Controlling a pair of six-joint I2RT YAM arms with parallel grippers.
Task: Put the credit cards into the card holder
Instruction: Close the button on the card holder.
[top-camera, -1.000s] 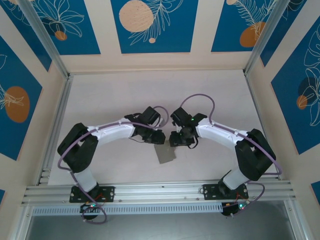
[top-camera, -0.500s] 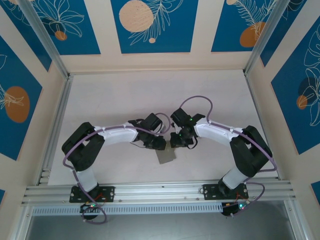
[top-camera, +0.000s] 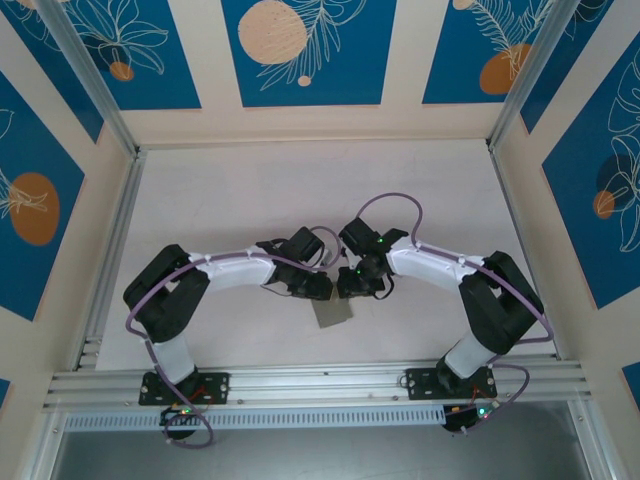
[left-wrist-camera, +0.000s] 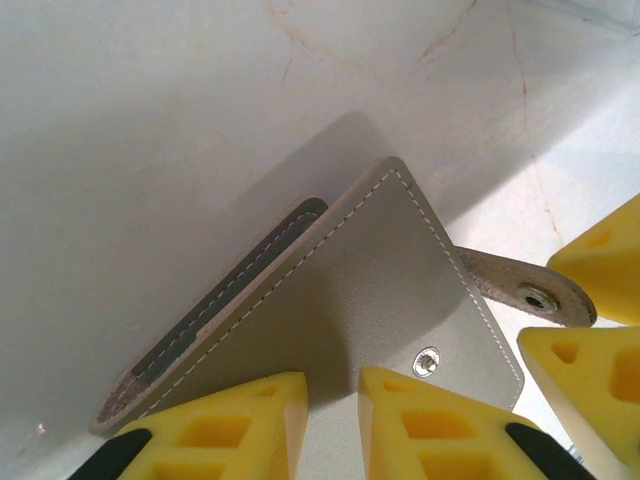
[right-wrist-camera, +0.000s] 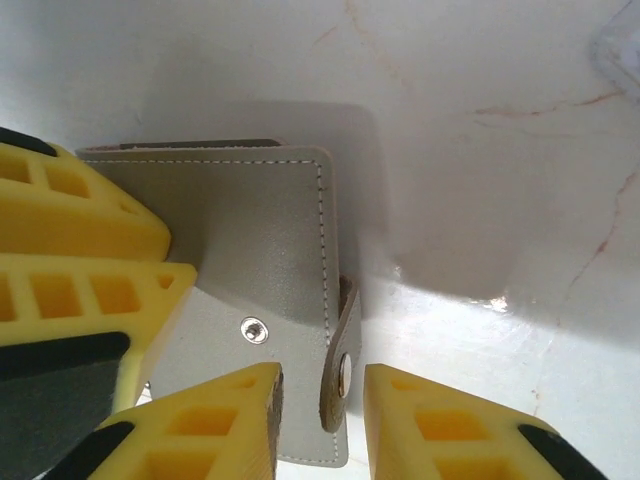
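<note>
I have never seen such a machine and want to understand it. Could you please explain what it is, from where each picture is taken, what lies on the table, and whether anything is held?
These are two robot arms bolted at the near edge of a table. Each ends in a pincer with two yellow fingers. One picture looks down from above; the other two come from a camera on each wrist. On the white table lies a closed grey wallet. The left pincer sits at the wallet's edge; whether it grips is unclear. The right pincer stands open around the wallet's snap strap.
</note>
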